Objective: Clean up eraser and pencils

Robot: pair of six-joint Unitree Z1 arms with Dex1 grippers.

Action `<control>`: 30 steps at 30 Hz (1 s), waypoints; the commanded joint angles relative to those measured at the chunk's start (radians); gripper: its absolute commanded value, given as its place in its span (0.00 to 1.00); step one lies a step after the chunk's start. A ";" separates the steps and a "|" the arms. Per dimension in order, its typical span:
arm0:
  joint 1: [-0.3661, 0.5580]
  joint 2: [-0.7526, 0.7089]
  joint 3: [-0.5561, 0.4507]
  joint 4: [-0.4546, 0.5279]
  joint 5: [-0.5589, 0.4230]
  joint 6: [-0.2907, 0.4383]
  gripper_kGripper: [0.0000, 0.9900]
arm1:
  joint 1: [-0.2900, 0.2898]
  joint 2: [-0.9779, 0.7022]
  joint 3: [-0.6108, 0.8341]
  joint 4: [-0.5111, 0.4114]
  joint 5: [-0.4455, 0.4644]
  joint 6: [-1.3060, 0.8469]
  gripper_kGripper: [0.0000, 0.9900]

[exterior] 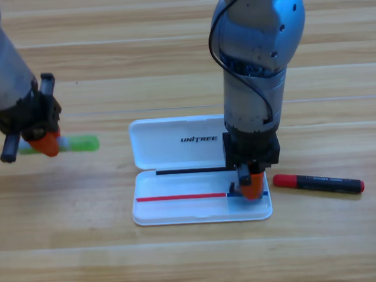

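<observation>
Wooden desk point(183, 263) carries an open white case point(177, 173), with the right claw point(251, 187) pointing down into its lower tray's right end (jaw gap hidden, eraser unseen). Left claw point(44, 142) sits over the green pencil point(83, 144), grip unclear; the black pencil point(318, 183) lies right of the case.

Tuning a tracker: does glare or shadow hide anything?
High view: no glare on the white case; thin shadow under the black pen; the left gripper covers one end of the green pen; the right gripper may hide the eraser.
</observation>
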 commanded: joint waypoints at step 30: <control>-0.263 0.076 -0.264 0.233 -0.003 -0.242 0.00 | -0.233 -0.124 0.315 -0.123 -0.068 -0.137 0.83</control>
